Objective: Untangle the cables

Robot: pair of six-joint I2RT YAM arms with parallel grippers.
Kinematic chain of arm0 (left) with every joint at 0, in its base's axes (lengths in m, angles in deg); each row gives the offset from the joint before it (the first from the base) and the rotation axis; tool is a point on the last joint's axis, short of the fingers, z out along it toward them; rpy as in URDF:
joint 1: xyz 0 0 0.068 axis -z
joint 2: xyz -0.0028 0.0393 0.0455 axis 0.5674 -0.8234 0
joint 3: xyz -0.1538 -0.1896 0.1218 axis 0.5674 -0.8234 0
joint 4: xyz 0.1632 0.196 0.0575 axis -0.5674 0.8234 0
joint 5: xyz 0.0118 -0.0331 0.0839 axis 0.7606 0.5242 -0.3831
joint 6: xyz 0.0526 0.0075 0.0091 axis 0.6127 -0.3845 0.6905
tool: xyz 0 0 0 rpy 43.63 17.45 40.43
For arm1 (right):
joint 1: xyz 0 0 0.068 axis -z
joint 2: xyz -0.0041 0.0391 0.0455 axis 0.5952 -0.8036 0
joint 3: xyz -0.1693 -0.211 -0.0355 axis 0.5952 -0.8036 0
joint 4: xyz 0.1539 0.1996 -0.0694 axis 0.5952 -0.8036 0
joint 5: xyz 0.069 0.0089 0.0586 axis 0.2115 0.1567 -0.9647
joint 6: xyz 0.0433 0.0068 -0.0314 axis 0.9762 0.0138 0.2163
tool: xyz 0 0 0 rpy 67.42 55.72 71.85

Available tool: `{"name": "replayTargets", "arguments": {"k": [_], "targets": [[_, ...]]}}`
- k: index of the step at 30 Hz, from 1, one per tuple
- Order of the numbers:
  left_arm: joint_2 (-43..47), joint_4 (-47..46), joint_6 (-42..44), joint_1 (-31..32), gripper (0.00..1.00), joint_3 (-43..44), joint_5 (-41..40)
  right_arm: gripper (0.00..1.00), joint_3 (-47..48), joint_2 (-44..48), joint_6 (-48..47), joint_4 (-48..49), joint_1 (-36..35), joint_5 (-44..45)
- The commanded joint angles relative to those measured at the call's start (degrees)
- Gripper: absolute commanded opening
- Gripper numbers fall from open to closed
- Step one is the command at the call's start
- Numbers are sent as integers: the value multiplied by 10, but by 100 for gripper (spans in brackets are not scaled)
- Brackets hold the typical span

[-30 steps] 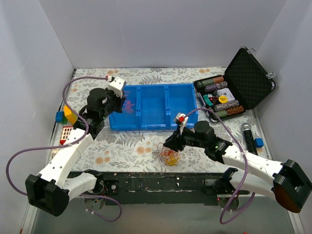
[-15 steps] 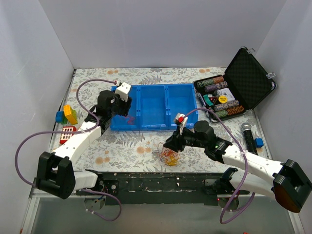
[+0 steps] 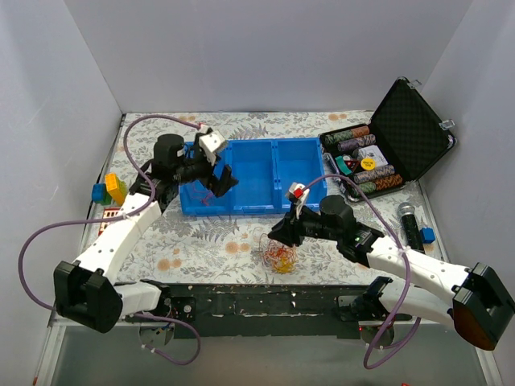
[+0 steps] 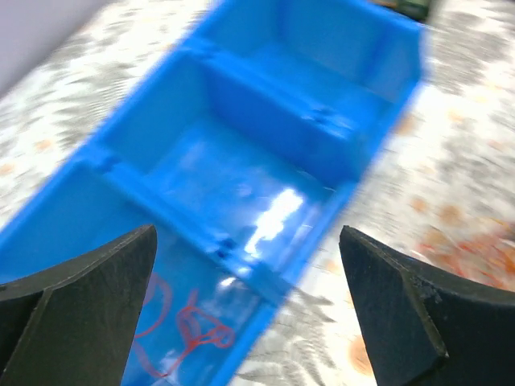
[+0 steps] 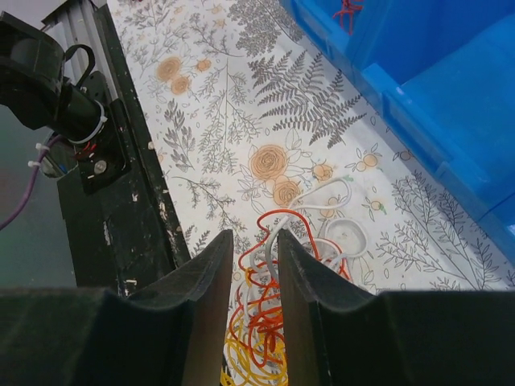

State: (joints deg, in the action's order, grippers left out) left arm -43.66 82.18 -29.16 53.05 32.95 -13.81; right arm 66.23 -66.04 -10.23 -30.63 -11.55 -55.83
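Left end effector (image 3: 224,178) swung over tray (image 3: 253,205).

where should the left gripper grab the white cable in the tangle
Take the white cable at the loops that stick out on the far side of the tangle, toward the blue bin. They lie flat and clear of the orange and yellow strands. Come from above with the left gripper, opposite the right gripper.

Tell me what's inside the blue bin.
The blue bin has three compartments. The left one holds a loose red cable; the middle and right look empty. The left gripper hides part of the left compartment.
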Motion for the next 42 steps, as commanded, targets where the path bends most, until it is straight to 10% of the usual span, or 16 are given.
{"name": "replayTargets", "arguments": {"k": [1, 8, 24, 35, 42], "targets": [[27, 141, 72, 65, 98, -10, 191, 35, 46, 3, -8, 15, -2, -17], [31, 128, 105, 171, 98, -53, 178, 28, 92, 13, -6, 0, -3, -34], [4, -7, -26, 201, 82, -97, 183, 23, 104, 21, 8, 2, -2, -44], [8, -26, 17, 213, 91, -177, 116, 19, 150, 50, -15, -34, -3, -17], [-16, -123, -73, 216, 63, -183, 105, 18, 168, 57, -8, -36, -2, -23]]}}
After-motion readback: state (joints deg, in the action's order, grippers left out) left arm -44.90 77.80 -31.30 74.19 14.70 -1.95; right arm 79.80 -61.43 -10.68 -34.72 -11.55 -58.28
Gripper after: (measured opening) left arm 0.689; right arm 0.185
